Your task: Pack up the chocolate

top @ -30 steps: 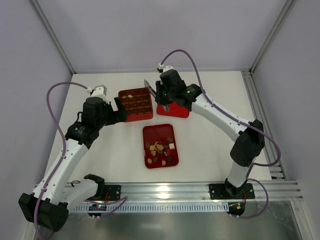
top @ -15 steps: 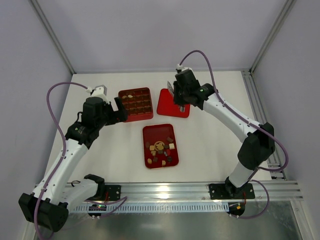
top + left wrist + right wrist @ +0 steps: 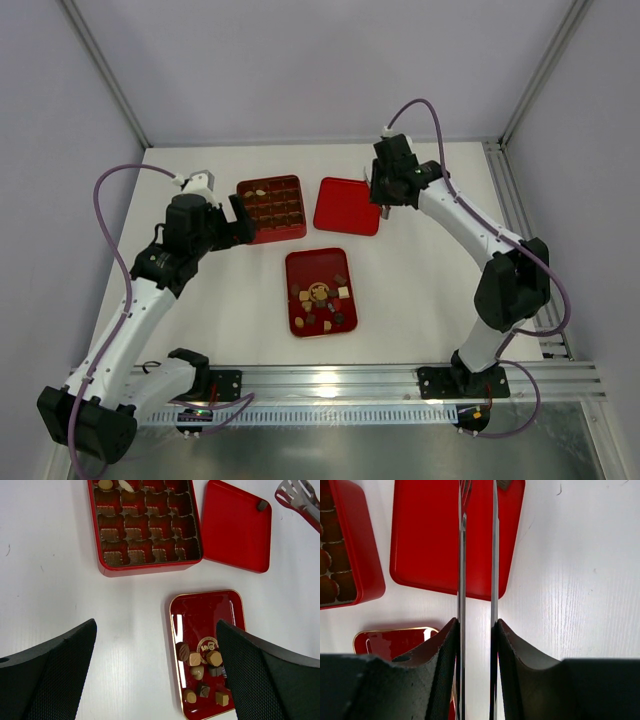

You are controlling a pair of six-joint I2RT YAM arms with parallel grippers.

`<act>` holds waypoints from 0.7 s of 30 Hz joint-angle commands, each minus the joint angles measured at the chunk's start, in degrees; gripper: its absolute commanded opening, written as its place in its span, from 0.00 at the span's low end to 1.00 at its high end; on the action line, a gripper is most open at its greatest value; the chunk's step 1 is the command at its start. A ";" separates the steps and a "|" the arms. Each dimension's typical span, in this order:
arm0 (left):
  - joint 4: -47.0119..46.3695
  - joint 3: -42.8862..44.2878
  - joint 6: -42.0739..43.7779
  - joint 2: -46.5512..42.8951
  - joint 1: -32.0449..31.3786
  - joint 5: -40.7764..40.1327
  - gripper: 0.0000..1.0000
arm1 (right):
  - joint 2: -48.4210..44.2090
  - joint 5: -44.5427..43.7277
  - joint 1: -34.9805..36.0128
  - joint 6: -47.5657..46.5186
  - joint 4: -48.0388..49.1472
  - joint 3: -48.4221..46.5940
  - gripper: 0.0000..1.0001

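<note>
Packing looks barely begun: chocolate (image 3: pixel 202 662) lies loose in the small tray (image 3: pixel 200 610) near the box (image 3: pixel 145 568), the left claw (image 3: pixel 155 625) hangs apart and empty, and the right claw (image 3: pixel 476 625), clamped on tongs (image 3: pixel 461 555), probably needs to reach down for a piece next.

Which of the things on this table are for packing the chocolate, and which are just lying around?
For the job: chocolate pieces on the red tray; one dark piece on the flat red lid; compartmented red box; tongs in the right gripper.
Lying about: only that lid itself, beside the box.
</note>
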State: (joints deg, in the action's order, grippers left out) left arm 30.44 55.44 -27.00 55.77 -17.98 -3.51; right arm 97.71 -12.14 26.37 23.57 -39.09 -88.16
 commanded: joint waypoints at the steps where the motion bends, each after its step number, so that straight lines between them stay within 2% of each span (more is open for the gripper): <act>1: -2.22 -0.16 -0.50 -0.22 0.31 0.52 1.00 | 1.95 0.89 -1.14 0.95 0.60 -2.80 0.38; 8: -2.14 -0.16 -0.33 -0.22 0.40 0.43 1.00 | 4.77 0.89 -1.76 1.21 0.07 -3.86 0.42; 21: -2.14 -0.24 -0.33 -0.13 0.40 0.34 1.00 | 6.88 0.98 -2.90 1.83 0.33 -3.95 0.42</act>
State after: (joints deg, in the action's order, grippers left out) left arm 30.44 55.44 -27.00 55.77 -17.98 -3.40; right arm 104.18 -11.18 23.86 24.43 -39.90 -89.78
